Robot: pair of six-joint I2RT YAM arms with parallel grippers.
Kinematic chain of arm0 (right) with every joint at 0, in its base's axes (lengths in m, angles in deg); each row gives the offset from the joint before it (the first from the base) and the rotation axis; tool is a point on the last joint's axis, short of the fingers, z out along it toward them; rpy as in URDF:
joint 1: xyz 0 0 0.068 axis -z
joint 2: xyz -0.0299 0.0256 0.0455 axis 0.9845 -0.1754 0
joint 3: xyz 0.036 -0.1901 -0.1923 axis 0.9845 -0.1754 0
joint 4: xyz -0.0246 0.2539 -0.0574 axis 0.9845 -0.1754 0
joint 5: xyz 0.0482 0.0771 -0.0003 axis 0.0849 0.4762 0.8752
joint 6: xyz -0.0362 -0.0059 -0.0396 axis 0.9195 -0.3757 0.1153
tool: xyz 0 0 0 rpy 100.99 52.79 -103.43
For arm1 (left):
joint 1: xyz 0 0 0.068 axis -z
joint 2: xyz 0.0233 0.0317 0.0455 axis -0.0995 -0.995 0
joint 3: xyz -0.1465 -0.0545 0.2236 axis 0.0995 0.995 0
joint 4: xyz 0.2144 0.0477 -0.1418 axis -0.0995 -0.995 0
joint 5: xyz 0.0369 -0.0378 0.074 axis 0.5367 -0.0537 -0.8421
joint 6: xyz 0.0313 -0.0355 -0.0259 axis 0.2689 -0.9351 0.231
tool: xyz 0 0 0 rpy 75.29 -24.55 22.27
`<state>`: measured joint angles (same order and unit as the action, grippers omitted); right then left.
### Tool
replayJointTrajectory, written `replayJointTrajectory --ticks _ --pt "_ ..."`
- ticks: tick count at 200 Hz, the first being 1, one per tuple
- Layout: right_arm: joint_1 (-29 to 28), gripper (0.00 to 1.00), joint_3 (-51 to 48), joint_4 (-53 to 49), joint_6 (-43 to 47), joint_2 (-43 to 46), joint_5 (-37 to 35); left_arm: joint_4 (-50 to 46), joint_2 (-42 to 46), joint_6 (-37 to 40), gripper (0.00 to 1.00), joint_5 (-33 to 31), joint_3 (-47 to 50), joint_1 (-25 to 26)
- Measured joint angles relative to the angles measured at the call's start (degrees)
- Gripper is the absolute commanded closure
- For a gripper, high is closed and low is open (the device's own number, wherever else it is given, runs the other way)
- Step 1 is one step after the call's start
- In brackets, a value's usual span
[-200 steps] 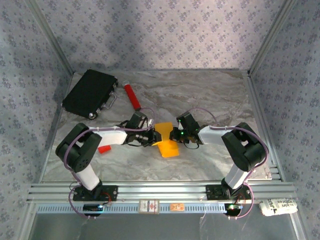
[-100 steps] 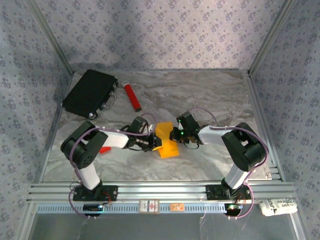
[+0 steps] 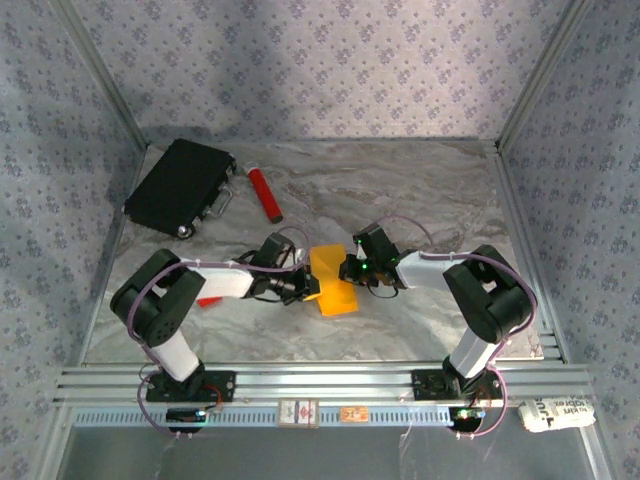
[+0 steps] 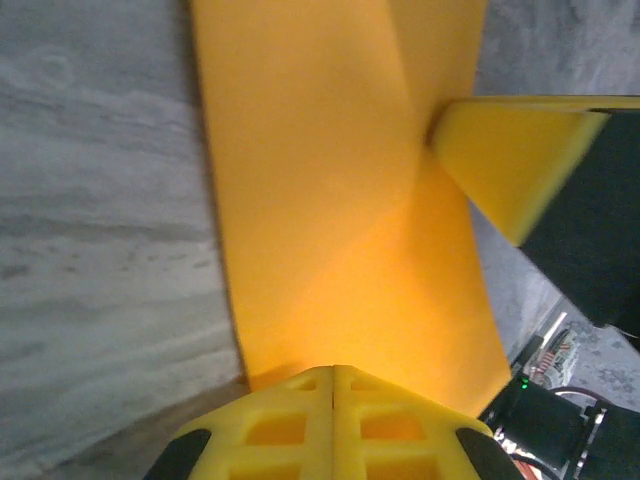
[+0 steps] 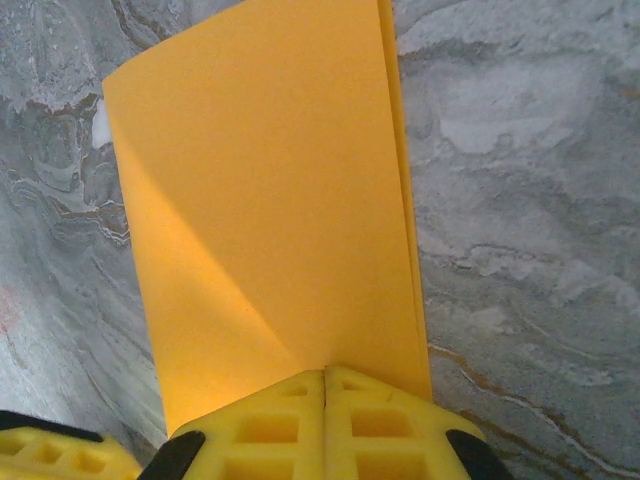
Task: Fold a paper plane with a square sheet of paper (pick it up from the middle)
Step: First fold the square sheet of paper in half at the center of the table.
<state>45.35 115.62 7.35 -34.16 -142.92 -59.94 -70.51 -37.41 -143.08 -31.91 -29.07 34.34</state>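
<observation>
We see one sheet of paper (image 3: 331, 280), plain orange-yellow, at the middle of the tabletop (image 3: 430, 190), between the two hands. It looks folded over on itself into an oblong: from the right wrist (image 5: 270, 200) a doubled edge runs down its right side and a soft shadowed bend crosses it slantwise. From the left wrist the sheet (image 4: 330, 200) shows the same slanting bend. The left hand (image 3: 298, 284) has its fingers pressed together on the sheet's left edge, as the close view (image 4: 333, 372) shows, and the right hand (image 3: 347, 270) is likewise clamped tight on the right edge (image 5: 326, 375). From above the hands and their cables hide where fingers meet paper, and we cannot tell how much of the sheet rests on the tabletop. Both wrist views cut the sheet off. Well apart, at the far left, lie one black case (image 3: 182, 185) and one red cylinder (image 3: 264, 194) just beside it. One small red block (image 3: 209, 299) is half hidden by the left arm.
</observation>
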Motion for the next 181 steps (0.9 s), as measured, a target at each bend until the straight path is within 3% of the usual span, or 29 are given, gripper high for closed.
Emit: replayJointTrajectory --ticks 181 --pt "0.0 1.0 0.0 0.0 0.0 0.0 0.0 -1.2 1.2 0.2 0.99 -2.4 2.9 2.5"
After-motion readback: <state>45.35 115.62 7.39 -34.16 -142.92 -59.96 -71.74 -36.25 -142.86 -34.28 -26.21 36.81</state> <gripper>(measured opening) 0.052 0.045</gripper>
